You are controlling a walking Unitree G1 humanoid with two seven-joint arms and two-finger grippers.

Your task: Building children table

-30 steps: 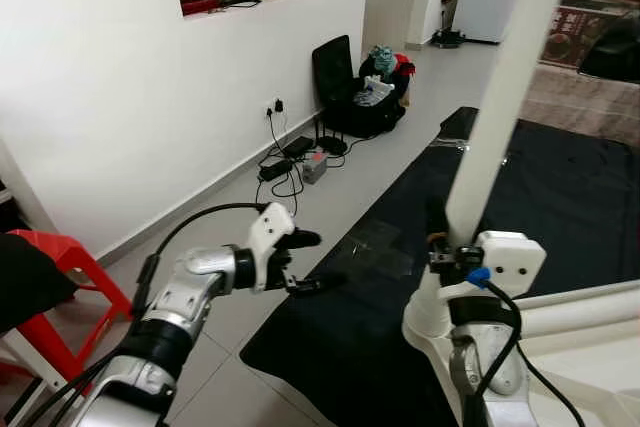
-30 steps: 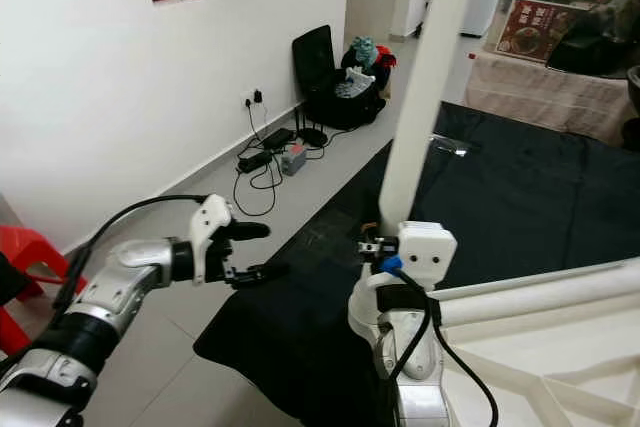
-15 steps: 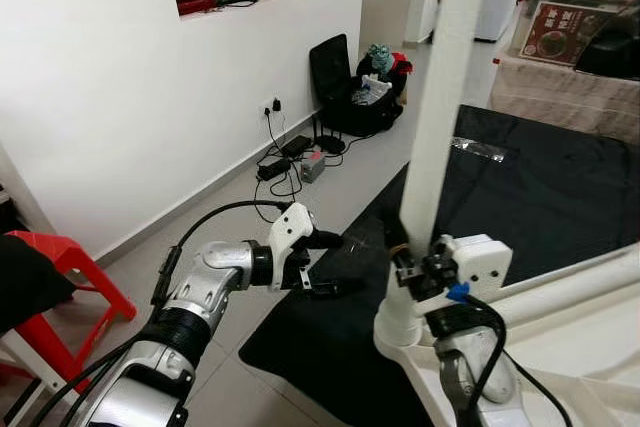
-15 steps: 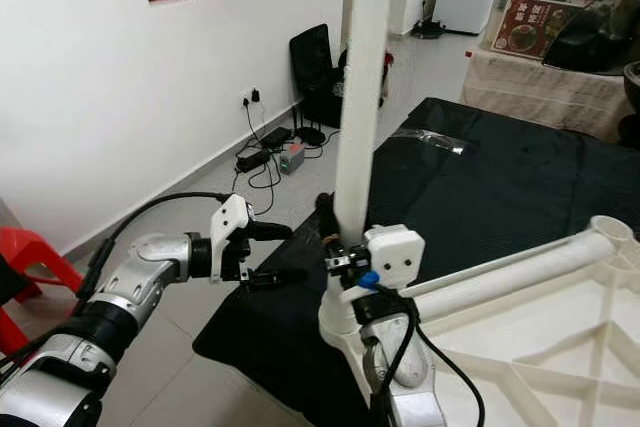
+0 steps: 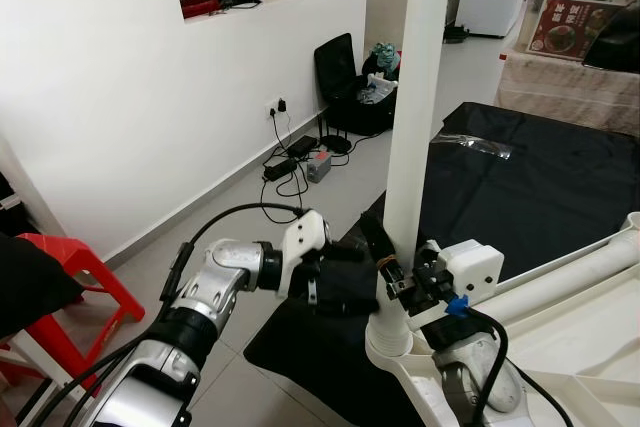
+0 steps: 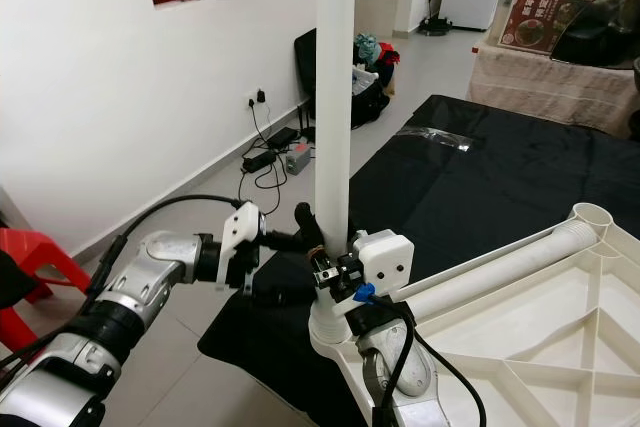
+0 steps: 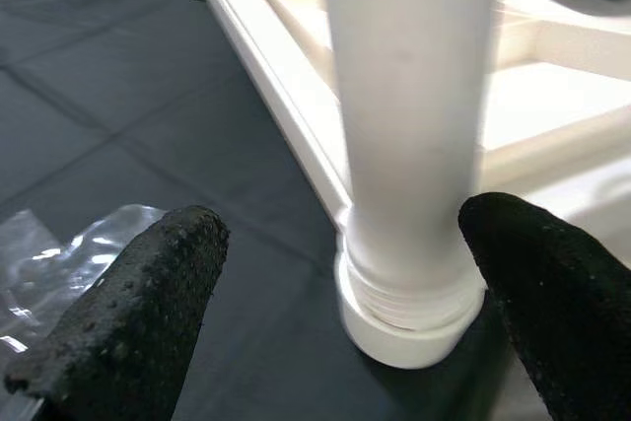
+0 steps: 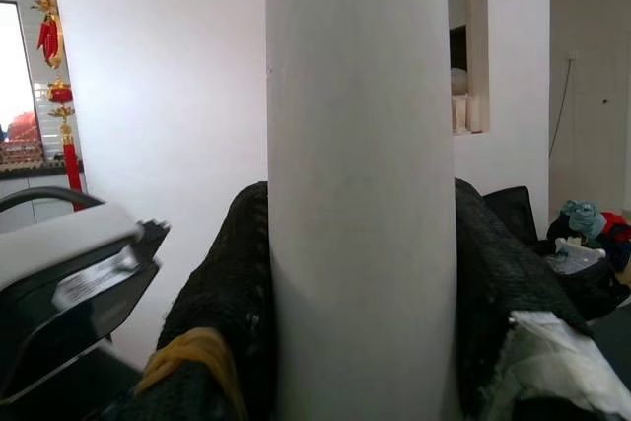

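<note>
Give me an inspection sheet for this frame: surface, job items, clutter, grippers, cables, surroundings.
Surface: black floor mat on pale tiles.
Job's things: white plastic table leg upright in the corner socket of the upturned white plastic tabletop.
Clutter: crumpled clear plastic wrap on the mat.
Grippers: right gripper shut on the leg near its base; left gripper open, fingers either side of the leg.
Cables: black power cables along the wall.
Surroundings: red plastic stool, black bag, white wall.
</note>
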